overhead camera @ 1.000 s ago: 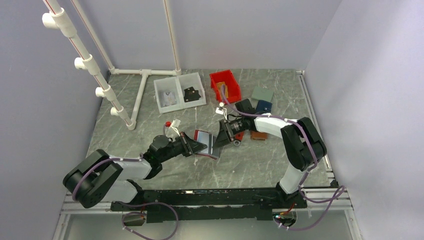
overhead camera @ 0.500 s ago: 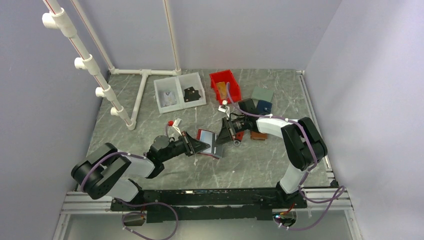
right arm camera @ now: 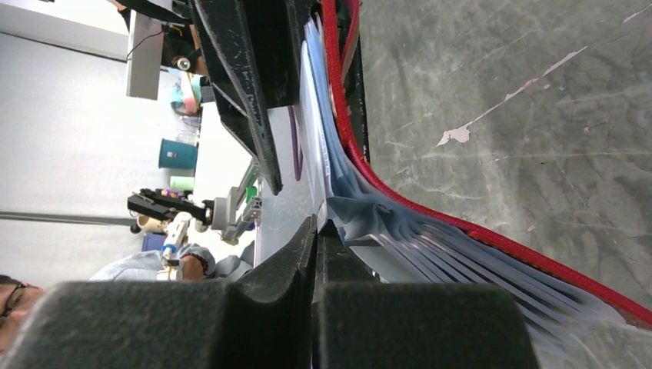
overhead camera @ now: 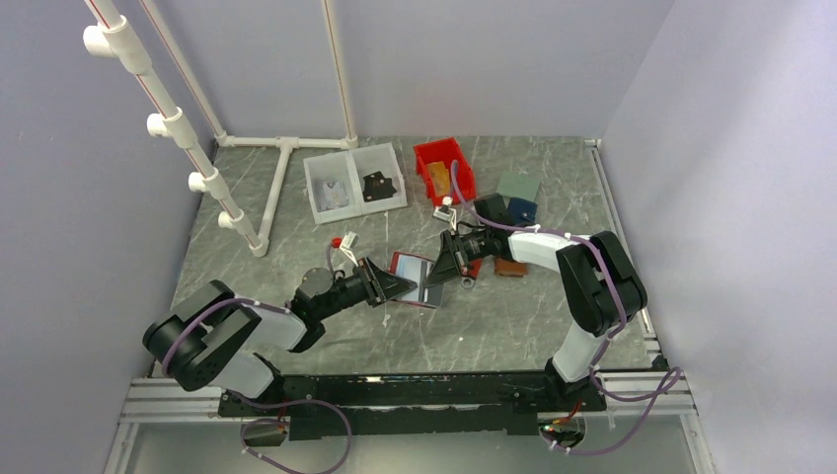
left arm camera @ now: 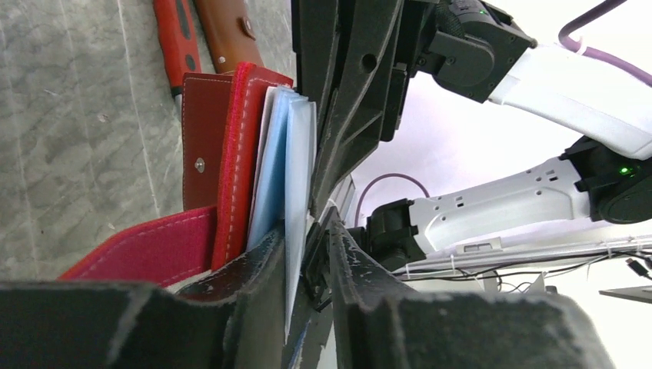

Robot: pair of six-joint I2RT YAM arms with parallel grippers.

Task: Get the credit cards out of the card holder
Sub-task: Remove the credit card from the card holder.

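The red card holder hangs open just above the table between my two grippers. Its red cover and pale blue inner leaves show in the left wrist view. My left gripper is at its left edge. Those jaws stand slightly apart, open, with one thin pale leaf between them. My right gripper is at the right edge. In the right wrist view it is pressed shut on a thin pale leaf beside the fanned pockets and red rim. I cannot tell the credit cards from the leaves.
A white two-part tray and a red bin holding a tan flat piece stand at the back. A brown wallet, a blue wallet and a grey-green square lie around the right forearm. White pipe frame at back left.
The right gripper's jaws have closed on the holder's right edge. The left gripper's jaws have parted a little. The holder has shifted slightly right.
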